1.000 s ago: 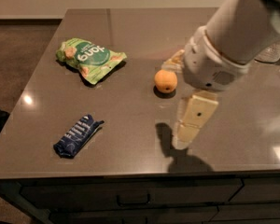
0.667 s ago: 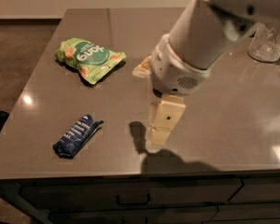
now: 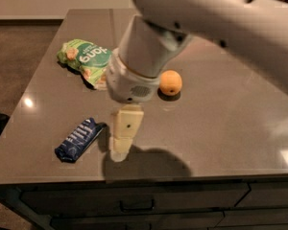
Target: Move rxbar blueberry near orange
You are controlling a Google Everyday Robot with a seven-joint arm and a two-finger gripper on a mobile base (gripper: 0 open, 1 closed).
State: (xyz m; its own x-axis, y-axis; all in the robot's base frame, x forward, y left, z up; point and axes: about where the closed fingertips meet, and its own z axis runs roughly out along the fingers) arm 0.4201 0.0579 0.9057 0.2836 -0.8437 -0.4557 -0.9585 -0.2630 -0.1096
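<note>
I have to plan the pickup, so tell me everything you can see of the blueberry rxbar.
The rxbar blueberry is a small, flat, oblong bar in a dark navy wrapper with a slight sheen and white lettering I cannot read. It looks unopened. It lies flat on the grey table near the front left edge, set at a slant with its far end pointing right. Only the table seems to touch it. The claw hangs just right of it, apparently not in contact.

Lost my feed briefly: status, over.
Arm's gripper low beside flat navy-blue-wrapped rxbar blueberry, bar lying on grey table. Round orange fruit farther back. Nothing between gripper and bar.
</note>
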